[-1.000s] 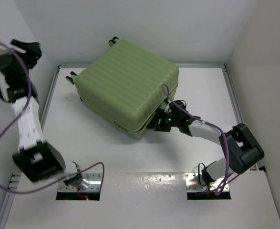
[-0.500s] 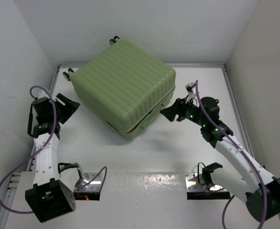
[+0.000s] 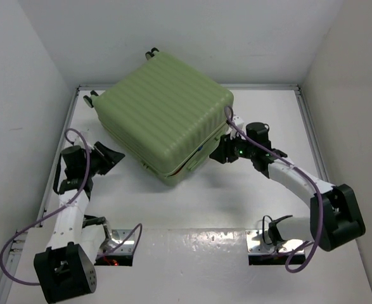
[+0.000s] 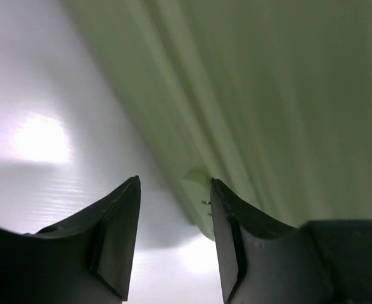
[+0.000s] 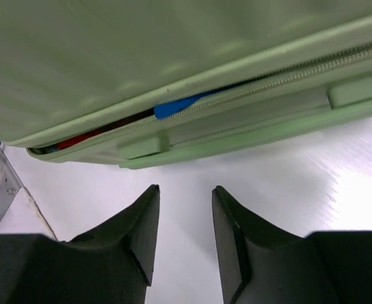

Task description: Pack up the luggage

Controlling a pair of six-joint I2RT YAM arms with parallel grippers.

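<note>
Pale green ribbed hard-shell suitcase (image 3: 166, 123) flat on white table (image 3: 268, 120), lid nearly down. Left gripper (image 3: 113, 156) beside its left side, right gripper (image 3: 217, 154) by its right seam. Both spread, empty. Shell likely stiff, slick, bulky, so grab seam lip.

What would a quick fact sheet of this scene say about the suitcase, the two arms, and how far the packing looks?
Main item: pale green luggage, lying flat on the white table
Lid: down but not zipped; a narrow gap shows along the seam
Seen in gap: a blue item and a red item
Left tool: open, empty, close to the case's left side
Right tool: open, empty, close to the gaping edge
Wheels: small, black, at the far end
</note>
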